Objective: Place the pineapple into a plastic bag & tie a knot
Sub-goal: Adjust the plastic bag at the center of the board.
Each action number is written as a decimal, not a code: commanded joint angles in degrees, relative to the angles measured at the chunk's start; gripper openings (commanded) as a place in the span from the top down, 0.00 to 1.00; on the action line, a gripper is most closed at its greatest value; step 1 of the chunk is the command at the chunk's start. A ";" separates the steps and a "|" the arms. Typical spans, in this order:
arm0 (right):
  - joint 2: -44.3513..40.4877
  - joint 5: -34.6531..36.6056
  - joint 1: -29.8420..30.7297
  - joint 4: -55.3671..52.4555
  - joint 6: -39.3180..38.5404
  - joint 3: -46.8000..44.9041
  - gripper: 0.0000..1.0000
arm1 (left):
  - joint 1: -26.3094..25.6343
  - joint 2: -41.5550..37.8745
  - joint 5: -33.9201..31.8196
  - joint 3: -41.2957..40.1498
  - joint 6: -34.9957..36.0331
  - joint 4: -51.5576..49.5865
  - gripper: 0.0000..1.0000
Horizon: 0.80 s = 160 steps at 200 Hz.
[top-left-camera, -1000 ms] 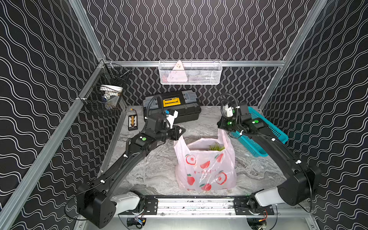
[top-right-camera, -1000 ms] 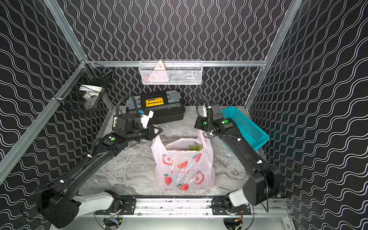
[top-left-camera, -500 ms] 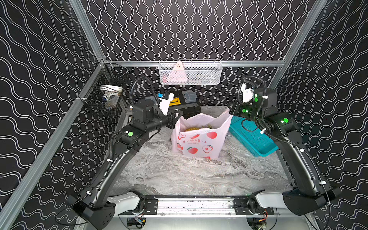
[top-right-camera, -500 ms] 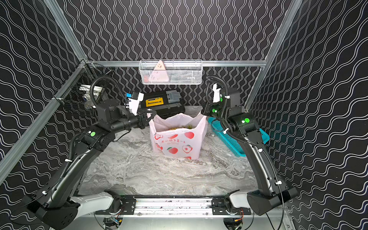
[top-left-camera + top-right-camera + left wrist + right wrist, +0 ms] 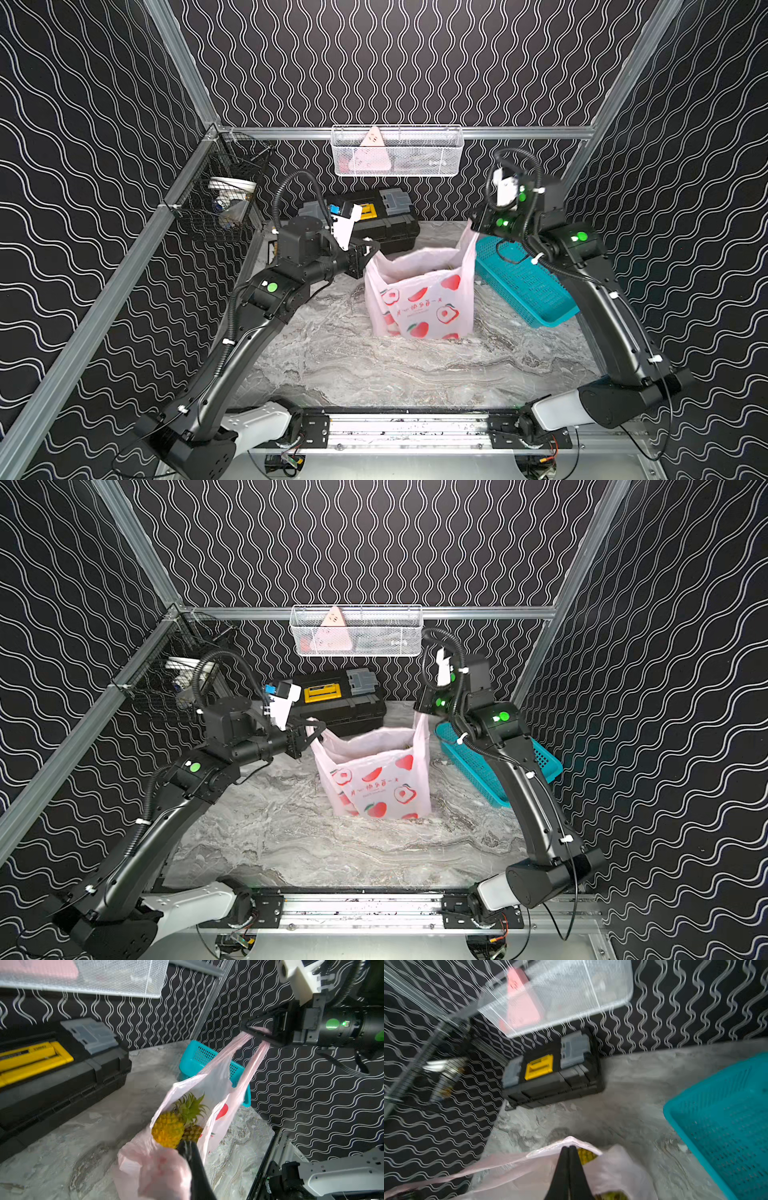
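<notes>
Both arms have swung up and back over the last second, carrying the thin translucent pale-pink plastic bag (image 5: 419,299) printed with red apples from about 6 o'clock on the grey marbled tabletop (image 5: 374,374) to just past centre, toward 1 o'clock. Its handles, low then, are now drawn up and apart, holding the mouth wide. Its base seems to rest on the tabletop, though we cannot be sure. Low inside it, the left wrist view shows the yellow pineapple (image 5: 168,1132) with its green crown, so we judge the placing done and the tying in hand, with no knot yet made.

At 9 o'clock of the bag our left hand (image 5: 371,250) is pinched tight on one handle, pink film bunched at its fingers. At 1 o'clock of the bag, and higher, our right hand (image 5: 473,219) is clamped on the other handle, whose two strips run taut down to the bag.

Next, we think, the hands must meet above the mouth and cross, so one handle wraps round the other and is drawn through. The film is thin, but both grips must first open and let the handles go.

Farther off, the teal perforated plastic basket (image 5: 519,282) lies at 3 o'clock, close beside the bag; whether they touch we cannot tell. The black plastic toolbox (image 5: 390,232) with a yellow latch stands at 12 o'clock against the back wall, and the white wire-mesh basket (image 5: 415,158) hangs on the rail above it.
</notes>
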 commanded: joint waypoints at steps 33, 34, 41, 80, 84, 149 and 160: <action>-2.34 -1.98 0.05 2.00 0.59 -1.64 0.78 | 0.05 -0.23 5.56 -2.19 1.45 4.03 1.00; -2.34 -1.98 0.05 2.00 0.59 -1.64 0.78 | 0.05 -0.27 5.60 -2.11 1.48 4.08 1.00; -2.57 -1.62 0.06 1.62 0.05 0.51 0.66 | 0.05 -0.31 5.98 -1.61 1.73 4.01 1.00; -1.73 -6.46 1.31 0.93 -3.86 10.18 0.33 | 0.05 0.81 6.82 0.87 2.75 2.01 0.70; -1.60 -7.60 1.79 1.02 -4.22 10.76 0.32 | 0.05 0.89 6.70 0.87 2.69 2.01 0.65; 2.82 -19.20 9.38 10.64 -4.40 1.86 0.10 | 0.14 -0.38 -3.71 2.44 1.67 -1.12 0.36; 5.32 -20.38 9.91 10.84 -4.60 3.13 0.08 | 0.58 -1.32 -8.75 2.18 1.65 -2.84 0.33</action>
